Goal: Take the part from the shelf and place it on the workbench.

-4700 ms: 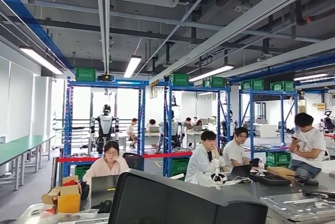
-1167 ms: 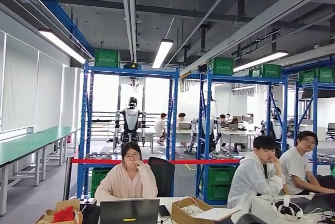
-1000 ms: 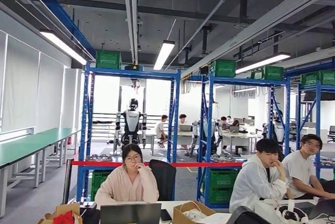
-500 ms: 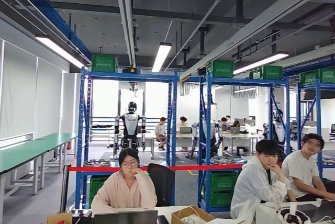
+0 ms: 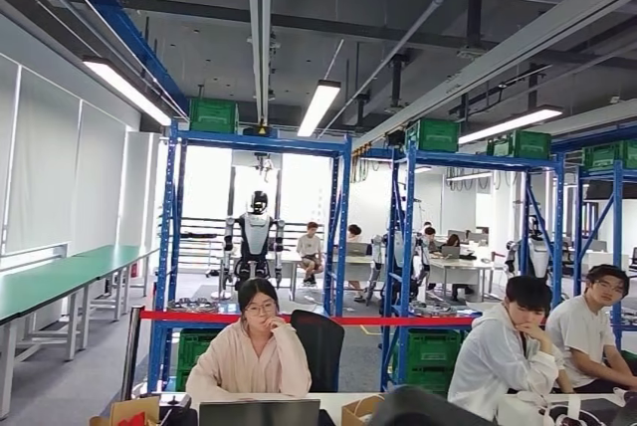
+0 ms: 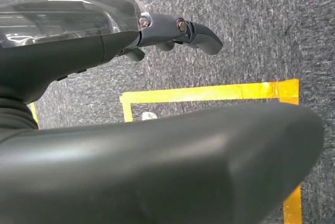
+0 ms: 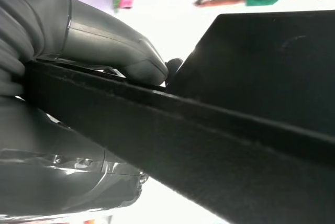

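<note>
Gripping the part (image 7: 237,130) is my right hand (image 7: 59,77). The thumb (image 7: 114,46) presses on one face of its black flat edge and the fingers (image 7: 99,179) lie against the other face, so the slab is clamped between them. It runs out from the hand as a long dark bar with a wider black panel behind it.

My left hand (image 6: 79,51) hangs over grey carpet floor (image 6: 256,25) marked with yellow tape (image 6: 205,92). Its dark fingers (image 6: 197,30) are partly bent, well apart from the thick thumb (image 6: 178,166), and bare floor shows between them — it holds nothing.

In the head view a dark rounded edge (image 5: 421,408) rises at 6 o'clock; I cannot tell whether it belongs to the part. A blue shelf (image 5: 169,247) stands just left of centre, with a green crate (image 5: 212,114) on top at 11 o'clock, and another humanoid robot (image 5: 255,242) shows through its frame. A second blue shelf (image 5: 409,247) stands toward 3 o'clock.

A person in pink (image 5: 252,356) sits at 6 o'clock, touching their chin with one hand. Two more people (image 5: 504,356) sit at 4 o'clock. A green-topped workbench (image 5: 60,282) runs along the wall at 8 o'clock.
</note>
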### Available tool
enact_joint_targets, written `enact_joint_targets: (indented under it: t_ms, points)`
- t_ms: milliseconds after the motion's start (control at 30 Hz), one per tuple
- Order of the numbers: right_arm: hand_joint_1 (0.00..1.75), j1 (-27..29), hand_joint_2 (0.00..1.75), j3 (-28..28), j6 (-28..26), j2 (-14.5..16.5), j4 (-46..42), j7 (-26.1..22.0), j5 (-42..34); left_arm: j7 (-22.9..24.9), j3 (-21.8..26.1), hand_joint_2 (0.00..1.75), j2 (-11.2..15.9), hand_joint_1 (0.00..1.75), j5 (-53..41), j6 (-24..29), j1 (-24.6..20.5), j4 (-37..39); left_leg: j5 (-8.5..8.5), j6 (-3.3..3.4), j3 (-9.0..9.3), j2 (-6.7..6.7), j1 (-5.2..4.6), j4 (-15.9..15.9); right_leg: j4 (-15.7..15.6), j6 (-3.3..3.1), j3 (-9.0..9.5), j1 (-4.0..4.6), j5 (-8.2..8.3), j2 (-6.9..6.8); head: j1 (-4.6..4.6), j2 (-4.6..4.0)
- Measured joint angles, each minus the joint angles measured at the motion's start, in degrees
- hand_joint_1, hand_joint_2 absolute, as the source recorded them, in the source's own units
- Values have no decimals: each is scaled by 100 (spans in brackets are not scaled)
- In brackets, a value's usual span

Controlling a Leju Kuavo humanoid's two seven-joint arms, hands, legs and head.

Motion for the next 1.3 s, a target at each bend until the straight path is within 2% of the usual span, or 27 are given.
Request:
enact_joint_targets:
  t_ms: [33, 67, 133, 167, 267, 333, 367, 433, 467, 500, 533, 600, 633, 667, 767, 833, 867, 933, 967, 1000, 1033, 1100, 1133, 1167, 1200, 1300]
  points:
    - [175, -155, 175, 14, -96, 30, 208, 70, 84, -8, -15, 175, 0, 0, -20, -15, -6, 1, -1, 2, 9, -2, -17, -1, -256, -48, 105, 21, 183, 2, 0, 0]
    - [175, -335, 175, 28, -201, 74, 456, 123, 179, -15, -33, 175, -1, 0, -42, -31, -16, 1, -2, 4, 16, -5, -30, -2, -671, -110, 291, 57, 412, 6, 0, 0]
    - [175, -697, 175, 49, -389, 188, 972, 159, 363, -30, -62, 175, -14, 0, -81, -54, -43, 3, 2, -4, 13, -10, -38, -10, -1408, -220, 632, 133, 705, 7, 2, 0]
    - [175, -853, 175, 60, -472, 249, 1231, 161, 456, -33, -72, 175, -20, 0, -97, -61, -52, 4, 7, -13, 7, -10, -32, -14, -1590, -250, 713, 164, 751, 7, 2, 1]
    - [175, -1221, 175, 104, -777, 422, 1955, 230, 828, -47, -114, 175, -27, 0, -140, -94, -57, 4, 19, -75, 12, -4, -16, -53, -1723, -271, 753, 173, 785, -2, 2, 1]
    - [175, -1442, 175, 144, -1035, 566, 2405, 295, 1123, -64, -150, 175, -28, 0, -166, -109, -66, 4, -126, -118, -61, -2, -22, 112, -1835, -289, 794, 139, 844, -20, 3, 0]
    - [175, -1529, 175, 165, -1132, 629, 2595, 311, 1228, -69, -159, 175, -28, 0, -172, -113, -72, 4, -279, -133, -173, 0, -21, 357, -1869, -292, 808, 125, 864, -30, 3, 0]
    - [175, -1650, 175, 214, -1348, 719, 2933, 352, 1474, -68, -169, 175, -25, 0, -176, -113, -74, 4, -585, -173, -495, 0, -20, 1047, -1875, -300, 807, 124, 867, -39, 3, 0]
    - [175, -1690, 175, 240, -1514, 754, 3094, 398, 1650, -63, -173, 175, -24, 0, -178, -113, -69, 4, -642, -194, -616, 1, -14, 1291, -1872, -299, 807, 123, 864, -42, 3, 0]
    - [175, -1733, 175, 266, -1745, 792, 3258, 475, 1894, -56, -177, 175, -24, 0, -186, -112, -63, 4, -596, -216, -654, 2, -2, 1351, -1866, -294, 807, 118, 859, -42, 3, 0]
    - [175, -1784, 175, 287, -2022, 834, 3421, 571, 2201, -47, -185, 175, -24, 0, -196, -111, -60, 4, -445, -240, -586, 5, 16, 1188, -1850, -281, 806, 110, 849, -38, 3, 0]
    - [175, -1908, 175, 310, -2611, 924, 3724, 794, 2940, -33, -204, 175, -26, 0, -216, -105, -66, 5, -80, -290, -269, 13, 50, 513, -1778, -228, 790, 95, 799, -25, 2, 0]
    - [175, -1975, 175, 313, -2879, 963, 3862, 918, 3335, -28, -212, 175, -27, 0, -220, -102, -75, 7, 17, -284, -139, 14, 57, 229, -1717, -196, 764, 98, 769, -17, 1, 0]
    - [175, -2031, 175, 310, -3112, 991, 3986, 1055, 3717, -24, -216, 175, -29, 0, -222, -99, -82, 8, 47, -259, -72, 13, 55, 74, -1671, -168, 737, 106, 747, -12, -1, 0]
    - [175, -2092, 175, 258, -3671, 1035, 4259, 1534, 4932, -4, -231, 175, -32, 0, -228, -90, -70, 9, 27, -124, -73, 3, 36, 28, -1629, -110, 692, 111, 728, -5, -8, 0]
    - [175, -2092, 175, 177, -3929, 1041, 4359, 1885, 5787, 6, -247, 175, -34, 0, -238, -78, -58, 9, 37, -67, -68, 3, 44, 20, -1444, -59, 616, 92, 583, -6, -8, 0]
    - [175, -2090, 175, 133, -4032, 1041, 4390, 2069, 6204, 8, -255, 175, -35, 0, -248, -70, -58, 9, 36, -48, -64, 4, 48, 16, -1194, -30, 508, 80, 436, -7, -8, 0]
    - [175, -2074, 175, 56, -4176, 1033, 4440, 2408, 6921, 8, -269, 175, -35, 0, -271, -57, -59, 9, 28, -22, -60, 5, 36, 16, -443, 9, 147, 60, 117, -10, -9, 0]
    - [175, -2058, 175, 23, -4219, 1026, 4467, 2549, 7205, 8, -277, 175, -35, 0, -276, -54, -56, 9, 23, -13, -55, 5, 26, 16, -150, 12, -8, 57, 43, -10, -9, 0]
    - [175, -2039, 175, -6, -4244, 1017, 4492, 2667, 7444, 7, -286, 175, -35, 0, -281, -53, -54, 9, 16, -4, -49, 3, 14, 16, -36, -2, -85, 61, 69, -8, -9, 0]
    - [175, -2022, 175, -37, -4258, 1013, 4510, 2767, 7666, 4, -294, 175, -35, 0, -287, -52, -52, 9, 11, 4, -40, 0, 3, 16, -153, -31, -54, 72, 201, -6, -9, 0]
    - [175, -2002, 175, -116, -4272, 1019, 4525, 2941, 8178, -10, -306, 175, -46, 0, -300, -52, -55, 9, 1, 13, -20, -6, -7, 9, -884, -133, 245, 131, 614, 0, -9, 0]
    - [175, -1998, 175, -163, -4272, 1027, 4528, 3008, 8432, -19, -308, 175, -57, 0, -307, -52, -57, 9, 0, 11, -15, -9, -7, 1, -1243, -183, 402, 164, 770, 0, -9, 0]
    - [175, -1996, 175, -215, -4265, 1035, 4538, 3058, 8653, -27, -309, 175, -69, 0, -312, -52, -57, 10, 0, 3, -14, -9, 0, -9, -1497, -221, 513, 198, 860, 1, -8, 1]
    - [175, -1991, 175, -271, -4256, 1041, 4559, 3093, 8831, -32, -309, 175, -79, 0, -319, -52, -55, 10, 2, -10, -15, -8, 8, -21, -1615, -245, 564, 220, 879, 2, -8, 2]
    - [175, -1975, 175, -462, -4247, 1084, 4668, 3139, 9150, -47, -312, 175, -83, 0, -329, -55, -48, 11, -27, -67, -6, -2, 4, -49, -1766, -283, 640, 200, 907, -11, -8, 1]
